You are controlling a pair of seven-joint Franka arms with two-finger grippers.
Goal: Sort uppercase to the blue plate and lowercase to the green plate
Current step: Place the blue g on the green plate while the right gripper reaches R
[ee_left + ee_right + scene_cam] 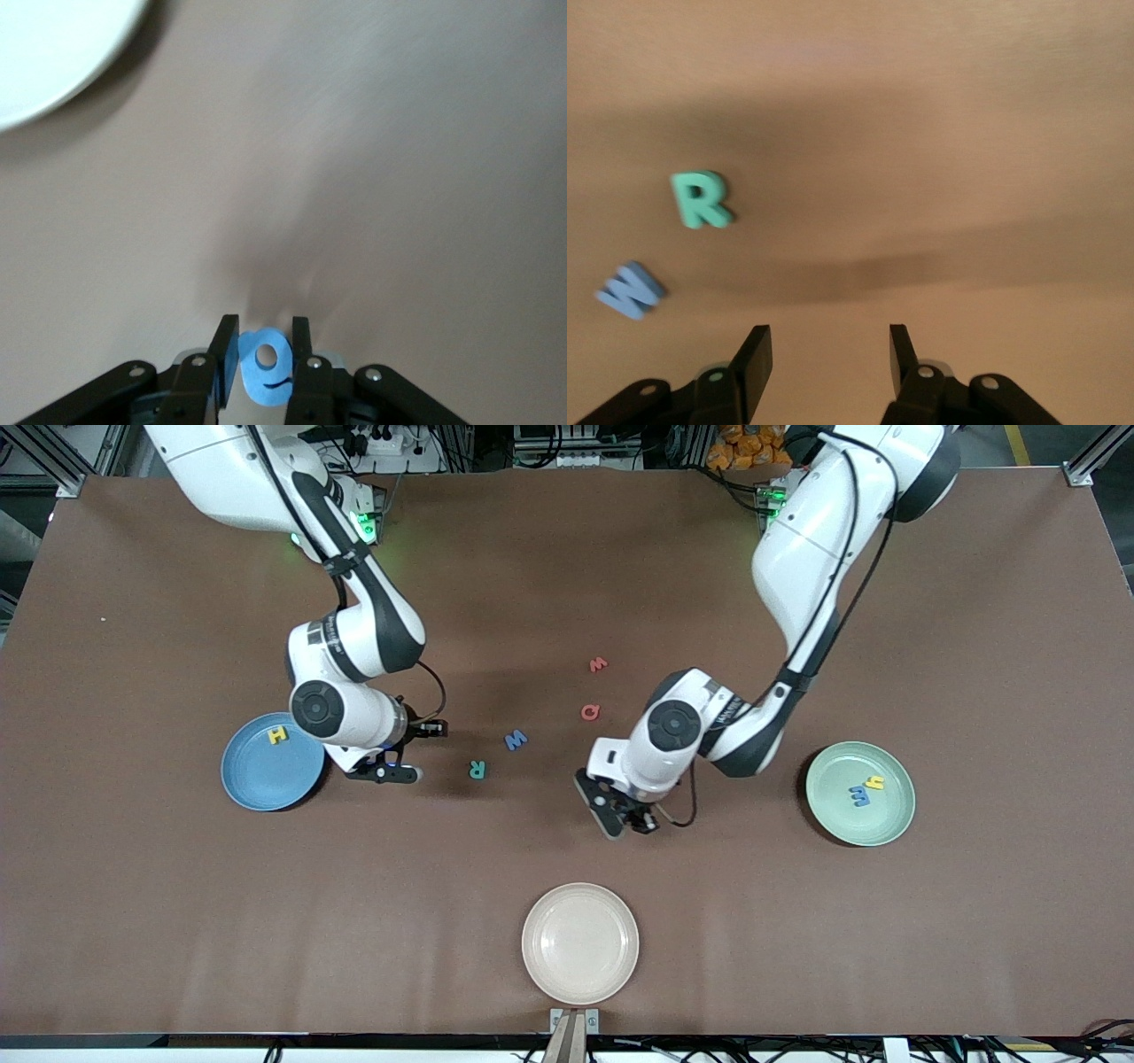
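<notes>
- left gripper (pixel 266 367) clamped on the blue a (pixel 265 365), low over bare table mid-width, between the blue plate and green plate ends; the a shows only in the left wrist view, arm hides it from the front.
- right gripper (pixel 383 772) fingers parted, nothing between them, beside the blue plate (pixel 257 784) rim, toward table centre.
- yellow H (pixel 278 735) on blue plate; yellow h (pixel 874 782) and blue m (pixel 858 796) on green plate (pixel 837 815), touching each other.
- Loose mid-table: teal R (pixel 477 770), blue W (pixel 516 740), red Q (pixel 590 711), red w (pixel 599 664). Each well apart from the plates.
- cream plate (pixel 540 965) at the table edge nearest the front camera, centre.
- Open surface wide along both side table edges and corners.
- Left wrist view cuts the cream plate to a sliver.
</notes>
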